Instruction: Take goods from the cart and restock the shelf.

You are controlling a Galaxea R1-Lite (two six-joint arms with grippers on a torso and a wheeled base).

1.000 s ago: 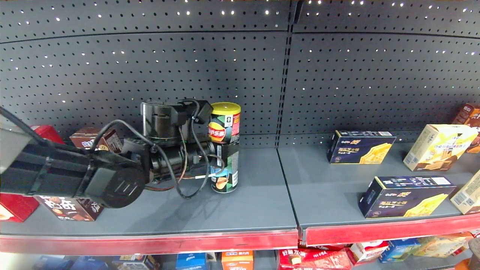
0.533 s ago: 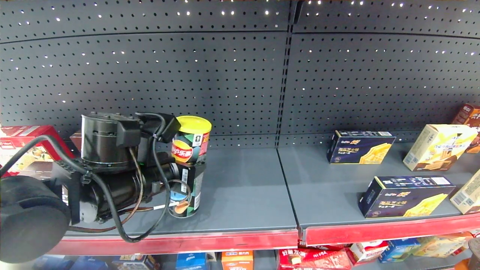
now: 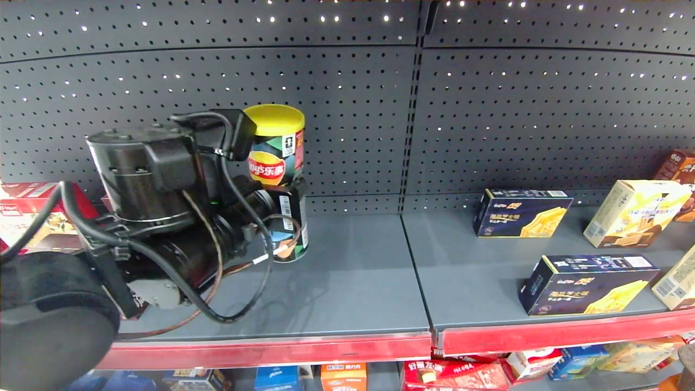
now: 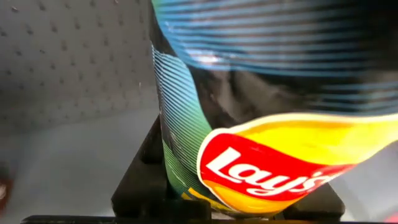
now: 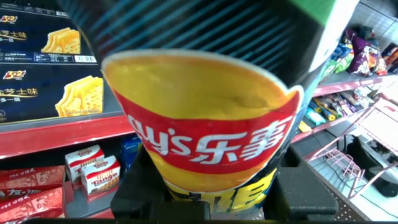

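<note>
Where the left gripper (image 3: 283,213) clamps its middle, the chip canister (image 3: 274,157) stands upright over the left bay of the grey shelf (image 3: 353,282), well away from the pegboard (image 3: 326,81); whether its base touches the board cannot be told. It is a tall tube with a flat yellow lid, a dark body patched in green and teal, a red-and-yellow badge and a white barcode strip. The right gripper (image 5: 205,200) is closed on a second canister (image 5: 205,112) with the same badge and stripes.
</note>
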